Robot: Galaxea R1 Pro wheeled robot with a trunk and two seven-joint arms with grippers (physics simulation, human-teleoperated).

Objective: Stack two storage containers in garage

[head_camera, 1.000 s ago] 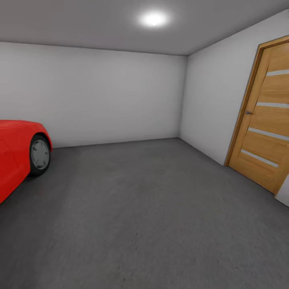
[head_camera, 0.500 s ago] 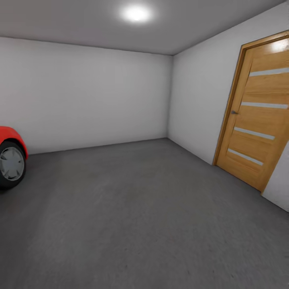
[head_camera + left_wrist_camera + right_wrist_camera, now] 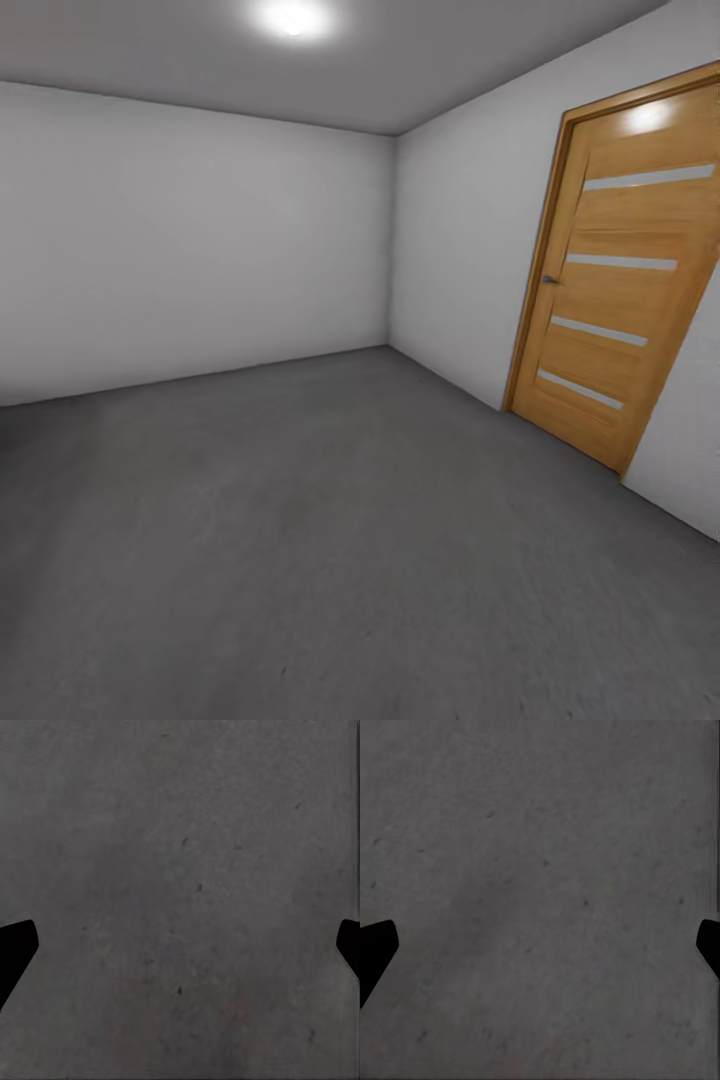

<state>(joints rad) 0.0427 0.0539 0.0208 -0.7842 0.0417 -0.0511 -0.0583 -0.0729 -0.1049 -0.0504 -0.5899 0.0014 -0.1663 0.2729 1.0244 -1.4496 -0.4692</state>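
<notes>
I am in the garage, a bare room with white-grey walls (image 3: 200,240) and a dark grey concrete floor (image 3: 330,540). The two storage containers are out of view. My left gripper (image 3: 180,952) hangs open over bare speckled floor (image 3: 187,855), its dark fingertips (image 3: 15,945) far apart with nothing between them. My right gripper (image 3: 540,952) is open in the same way above the floor (image 3: 547,870), one black fingertip (image 3: 375,949) at each side of that view.
A closed wooden plank door (image 3: 620,290) with pale horizontal strips stands in the right wall. A ceiling spotlight (image 3: 292,16) glows overhead. The room's far corner (image 3: 390,250) lies ahead, with open concrete floor in front of me.
The head view has swung to the right: the red car slid off the left edge, and the door and corner shifted left in the picture.
</notes>
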